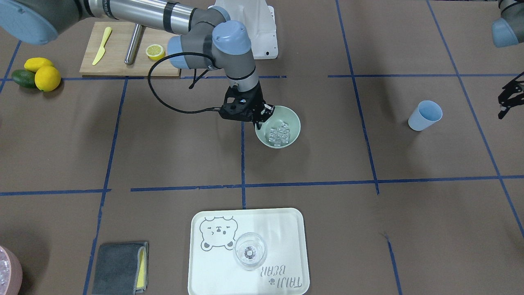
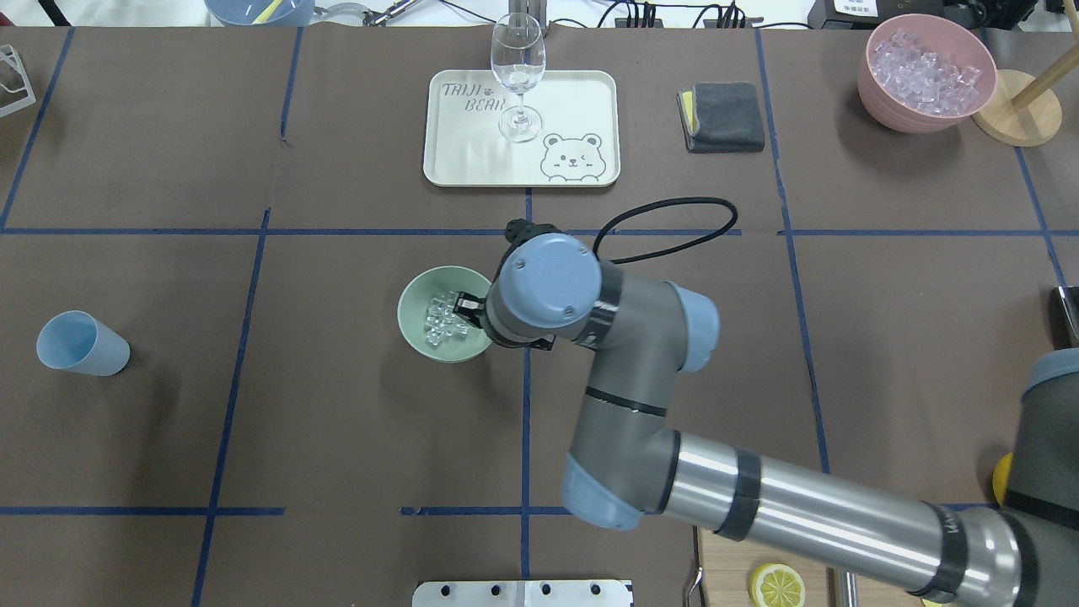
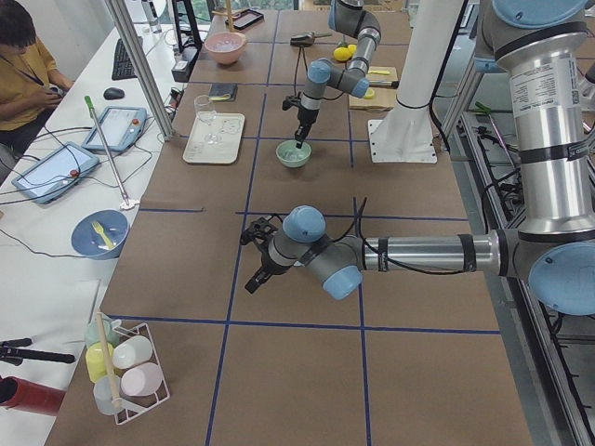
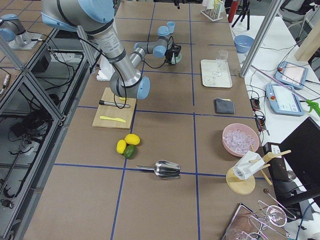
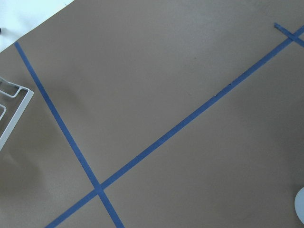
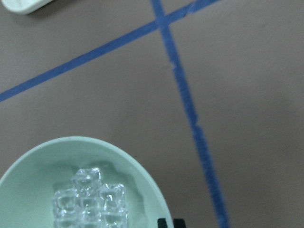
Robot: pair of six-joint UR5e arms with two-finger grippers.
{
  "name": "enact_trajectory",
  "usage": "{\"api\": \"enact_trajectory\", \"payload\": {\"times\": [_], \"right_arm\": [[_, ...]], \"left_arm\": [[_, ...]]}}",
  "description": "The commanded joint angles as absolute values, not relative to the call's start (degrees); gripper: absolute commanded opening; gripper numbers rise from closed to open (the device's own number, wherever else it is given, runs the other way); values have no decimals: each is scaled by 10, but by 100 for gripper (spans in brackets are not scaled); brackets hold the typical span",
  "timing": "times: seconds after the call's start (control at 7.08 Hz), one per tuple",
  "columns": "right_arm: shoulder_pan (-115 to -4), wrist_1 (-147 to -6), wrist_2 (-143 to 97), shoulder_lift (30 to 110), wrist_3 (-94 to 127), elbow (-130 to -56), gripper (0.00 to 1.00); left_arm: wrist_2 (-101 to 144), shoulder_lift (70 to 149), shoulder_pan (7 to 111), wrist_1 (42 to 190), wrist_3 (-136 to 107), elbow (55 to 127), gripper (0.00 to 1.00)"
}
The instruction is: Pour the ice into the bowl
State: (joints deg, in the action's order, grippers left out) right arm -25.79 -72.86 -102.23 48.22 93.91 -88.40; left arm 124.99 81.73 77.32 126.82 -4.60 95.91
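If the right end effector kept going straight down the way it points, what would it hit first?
Probably the bowl's rim on the robot's right side, just beside the ice; depth is unclear.

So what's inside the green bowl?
A little pile of clear ice cubes sits in the bowl. The right claw at its rim hides a bit of the inside there.

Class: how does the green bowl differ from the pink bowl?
The green bowl holds a small cluster of ice; the pink bowl is heaped nearly full. The pink bowl looks larger than the green bowl. The green bowl sits mid-table, the pink bowl near a corner. Both stand upright, holding clear cubes.
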Motion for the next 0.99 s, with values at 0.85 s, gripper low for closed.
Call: {"api": "enact_trajectory", "payload": {"times": [0.85], "right_arm": [[-516, -498, -1147, 1032, 587, -1079, 0]], "left_arm": [[1381, 838, 806, 1157, -167, 969, 100]]}}
